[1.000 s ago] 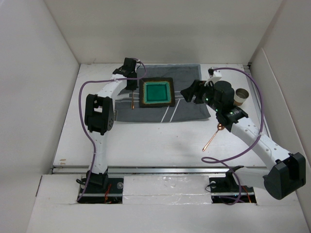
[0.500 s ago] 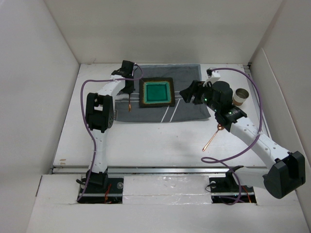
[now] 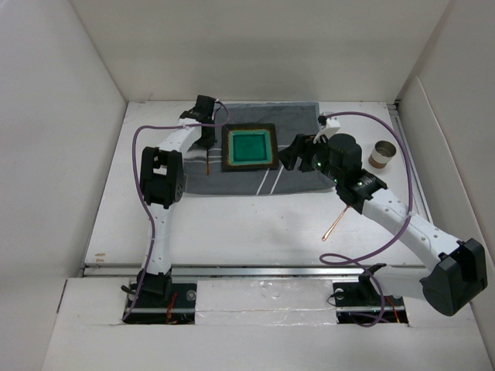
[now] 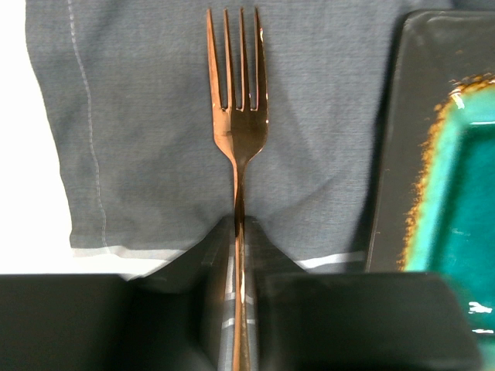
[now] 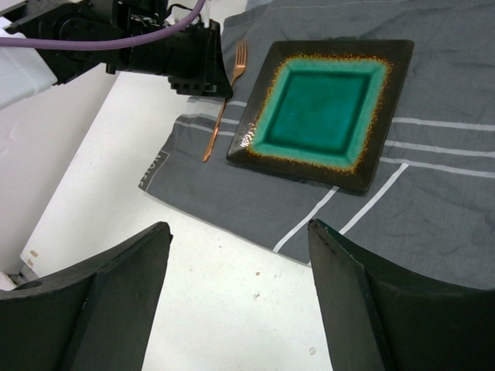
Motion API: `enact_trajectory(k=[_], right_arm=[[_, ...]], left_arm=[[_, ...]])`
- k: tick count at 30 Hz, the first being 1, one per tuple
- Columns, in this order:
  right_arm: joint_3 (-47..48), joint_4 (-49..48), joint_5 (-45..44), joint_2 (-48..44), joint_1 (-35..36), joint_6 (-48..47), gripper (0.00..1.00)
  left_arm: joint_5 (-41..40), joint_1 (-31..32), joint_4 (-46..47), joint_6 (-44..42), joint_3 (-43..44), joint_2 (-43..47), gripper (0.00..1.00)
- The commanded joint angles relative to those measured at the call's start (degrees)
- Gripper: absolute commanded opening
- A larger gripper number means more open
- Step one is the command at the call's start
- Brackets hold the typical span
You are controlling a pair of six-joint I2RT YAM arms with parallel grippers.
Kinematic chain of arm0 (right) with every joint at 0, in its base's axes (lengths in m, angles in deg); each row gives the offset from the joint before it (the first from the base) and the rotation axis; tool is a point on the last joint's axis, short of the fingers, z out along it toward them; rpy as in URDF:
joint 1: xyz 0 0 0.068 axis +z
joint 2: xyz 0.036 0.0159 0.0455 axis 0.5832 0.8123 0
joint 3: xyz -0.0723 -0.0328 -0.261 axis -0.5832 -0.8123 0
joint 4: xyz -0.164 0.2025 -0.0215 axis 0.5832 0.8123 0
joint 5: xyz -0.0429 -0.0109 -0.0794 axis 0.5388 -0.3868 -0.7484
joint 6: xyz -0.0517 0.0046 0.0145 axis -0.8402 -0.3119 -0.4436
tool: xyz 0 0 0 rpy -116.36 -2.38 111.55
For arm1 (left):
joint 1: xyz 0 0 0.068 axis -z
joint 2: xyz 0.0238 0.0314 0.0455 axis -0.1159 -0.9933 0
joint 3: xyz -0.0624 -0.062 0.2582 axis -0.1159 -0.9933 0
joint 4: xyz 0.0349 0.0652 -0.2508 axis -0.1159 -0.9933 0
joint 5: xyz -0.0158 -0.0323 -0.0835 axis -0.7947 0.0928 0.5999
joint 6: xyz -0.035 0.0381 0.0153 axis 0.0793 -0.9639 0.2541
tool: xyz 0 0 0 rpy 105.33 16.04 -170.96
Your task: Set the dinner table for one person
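A copper fork lies left of the square teal plate on the grey striped mat, which rests on the white dinner table. My left gripper is shut on the fork's handle, tines pointing away from it. The fork, the plate and the left gripper also show in the right wrist view. My right gripper is open and empty, hovering over the mat's right part beside the plate. In its own view the jaws stand wide apart.
A second copper utensil lies on the table under my right forearm. A small tan cup stands at the right, off the mat. White wall panels border the table on three sides.
My right gripper has moved left toward the plate. My left gripper has shifted slightly with the fork beside the plate.
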Motion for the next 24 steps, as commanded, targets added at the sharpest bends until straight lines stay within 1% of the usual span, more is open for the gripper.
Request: enact_trajectory(k=[1, 3, 4, 5, 6, 7, 9, 10, 11, 12, 13, 14, 16, 17, 18, 19, 20, 21, 22, 23, 24], right_arm=[[-0.50, -0.26, -1.95, -0.47, 0.52, -0.65, 0.78], [-1.21, 0.71, -2.56, -1.43, 0.52, -0.65, 0.78], [-1.56, 0.62, -2.57, -2.14, 1.05, -0.47, 0.77], [-3.21, 2.62, -4.31, -3.36, 1.05, -0.21, 0.76], [-3.23, 2.64, -4.32, -4.16, 1.05, -0.21, 0.76], [-4.01, 2.99, -4.76, -5.04, 1.05, 0.14, 0.73], [-6.90, 3.78, -6.86, -7.32, 1.05, 0.93, 0.69], [-8.31, 4.05, -7.57, -10.12, 1.05, 1.72, 0.54], [-9.63, 4.66, -9.40, -11.62, 1.05, 2.16, 0.45], [-12.52, 5.36, -10.81, -13.12, 1.05, 3.56, 0.32], [-14.11, 6.06, -12.39, -16.44, 1.05, 4.09, 0.06], [-15.69, 7.46, -15.54, -17.86, 1.05, 4.79, 0.00], [-20.86, 8.52, -17.67, -20.68, 1.05, 6.55, 0.00], [-22.20, 10.71, -18.47, -23.21, 1.05, 7.69, 0.00], [-23.61, 11.51, -18.74, -24.28, 0.53, 9.70, 0.00], [-26.14, 12.13, -18.74, -25.43, -0.26, 10.77, 0.00], [-27.30, 13.35, -17.78, -27.18, -0.88, 12.08, 0.00], [-28.09, 13.80, -17.25, -27.89, -2.10, 13.14, 0.00], [-28.80, 14.33, -16.64, -28.16, -2.81, 15.41, 0.00], [-29.59, 15.20, -15.41, -28.51, -3.42, 16.22, 0.02], [-29.68, 15.73, -15.14, -28.43, -4.13, 16.84, 0.05]], left_arm=[[-3.77, 0.04, -0.52, 1.33, 0.82, 0.48, 0.16], [-5.00, 0.04, 0.09, 1.78, -0.32, 1.98, 0.24], [-5.18, 0.04, 0.18, 1.87, -0.33, 2.50, 0.31], [-4.83, 0.04, 0.01, 1.69, -0.24, 3.64, 0.37], [-4.83, 0.04, -0.16, 1.60, -0.16, 3.65, 0.37], [-4.74, 0.04, -0.51, 1.60, 0.11, 3.91, 0.42], [-4.48, 0.04, -2.00, 2.13, 0.98, 5.49, 0.44], [-4.13, 0.65, -2.01, 2.13, 0.81, 6.45, 0.44], [-4.21, 1.18, -1.93, 2.22, 0.72, 9.25, 0.43], [-4.21, 1.96, -2.10, 2.48, 0.64, 11.19, 0.40], [-4.04, 3.80, -2.01, 2.66, 0.37, 13.30, 0.36], [-4.04, 4.86, -1.75, 3.01, -0.15, 18.54, 0.33], [-3.69, 7.15, 0.79, 3.80, -4.97, 25.33, 0.25], [-3.60, 9.33, 2.02, 4.15, -7.08, 32.67, 0.23], [-2.64, 10.05, 3.86, 4.76, -12.06, 36.66, 0.21], [-0.98, 10.06, 5.09, 5.46, -15.24, 40.35, 0.13], [4.08, 10.06, 6.93, 7.21, -18.93, 49.00, 0.09], [5.09, 10.06, 10.78, 7.84, -26.88, 53.53, 0.06], [8.32, 10.06, 12.21, 8.54, -30.79, 57.40, 0.00], [11.05, 10.06, 13.27, 9.50, -33.96, 65.44, 0.00], [12.21, 10.06, 14.50, 9.77, -40.08, 69.35, 0.00]])
